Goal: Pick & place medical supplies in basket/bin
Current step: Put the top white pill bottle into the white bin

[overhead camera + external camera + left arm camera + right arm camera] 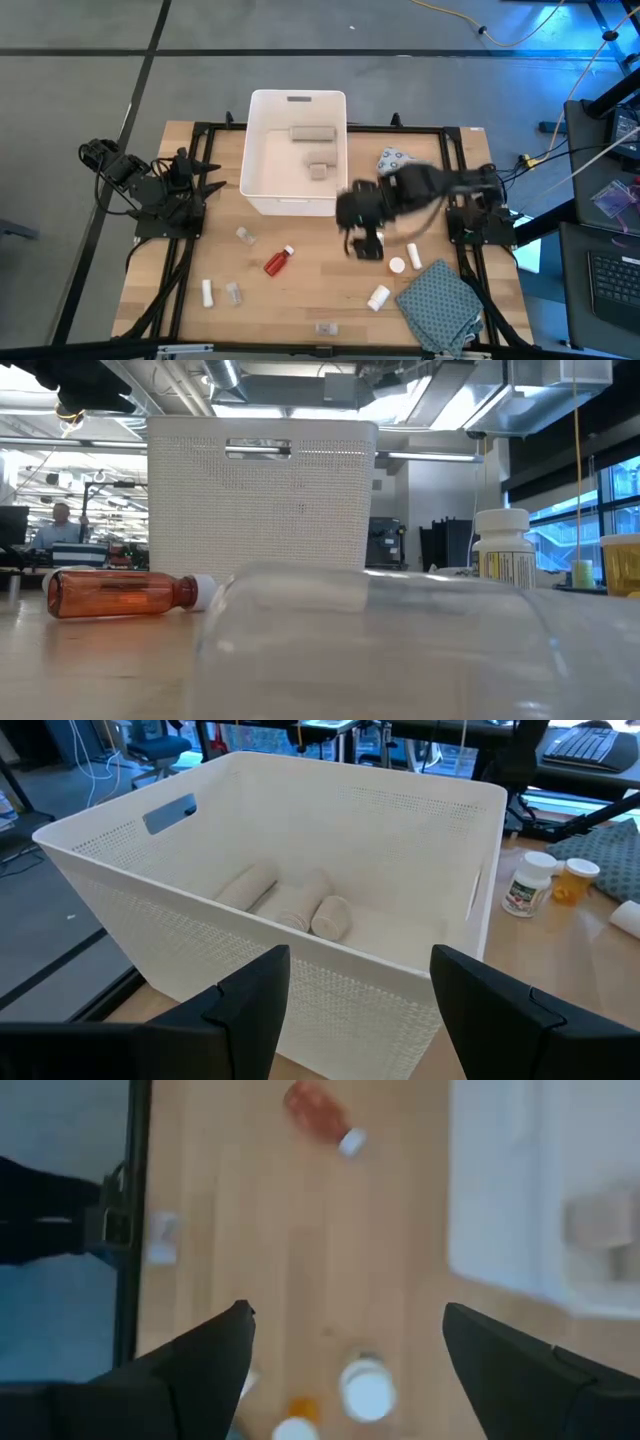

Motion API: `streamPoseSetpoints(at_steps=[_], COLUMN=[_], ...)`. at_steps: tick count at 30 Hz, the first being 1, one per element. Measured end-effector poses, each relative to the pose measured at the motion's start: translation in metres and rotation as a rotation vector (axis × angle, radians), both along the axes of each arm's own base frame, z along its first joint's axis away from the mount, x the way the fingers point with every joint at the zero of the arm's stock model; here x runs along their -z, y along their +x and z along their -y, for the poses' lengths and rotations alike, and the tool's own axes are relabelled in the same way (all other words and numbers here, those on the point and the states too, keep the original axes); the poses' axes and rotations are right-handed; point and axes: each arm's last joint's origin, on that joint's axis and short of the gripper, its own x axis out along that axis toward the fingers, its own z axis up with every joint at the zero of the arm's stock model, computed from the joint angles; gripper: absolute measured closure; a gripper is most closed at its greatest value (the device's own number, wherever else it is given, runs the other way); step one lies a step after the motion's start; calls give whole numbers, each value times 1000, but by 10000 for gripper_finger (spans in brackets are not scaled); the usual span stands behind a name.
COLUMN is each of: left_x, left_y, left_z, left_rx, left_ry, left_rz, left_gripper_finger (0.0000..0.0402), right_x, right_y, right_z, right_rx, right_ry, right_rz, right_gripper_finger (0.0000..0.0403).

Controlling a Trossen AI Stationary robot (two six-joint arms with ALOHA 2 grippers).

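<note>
White bin (262,150) sits at the far middle of the wooden surface (300,290), with greyish rolls (290,900) lying inside. Right gripper (365,243) hangs above the surface just beside the bin's near right corner, fingers spread, nothing between them. Left gripper (355,1010) waits at the left edge, facing the bin, also spread and empty. Red bottle (279,261) lies on its side in front of the bin; a white bottle lies near the patterned cloth (440,305).
</note>
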Motion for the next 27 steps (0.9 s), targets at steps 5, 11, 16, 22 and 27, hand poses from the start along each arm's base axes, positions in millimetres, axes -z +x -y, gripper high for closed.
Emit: streamPoseSetpoints(at_steps=[5,11,16,22,27], left_x=[0,0,0,0,0], left_y=[0,0,0,0,0], left_z=[0,0,0,0,0], left_rx=[-7,-6,-6,1,8], left_ry=[-22,-23,-23,-26,-30], left_rz=[10,9,9,7,4], left_gripper_finger=[167,167,167,167,167], right_x=[24,46,65,108,136], right_y=[-17,-49,-73,-70,-69], right_z=[-45,-69,-60,-34,-13], right_rx=[40,182,340,432,422], right_ry=[-24,10,-80,-50,-27], right_rz=[-49,-49,-32,-96,-112], right_gripper_finger=[82,82,82,82,82])
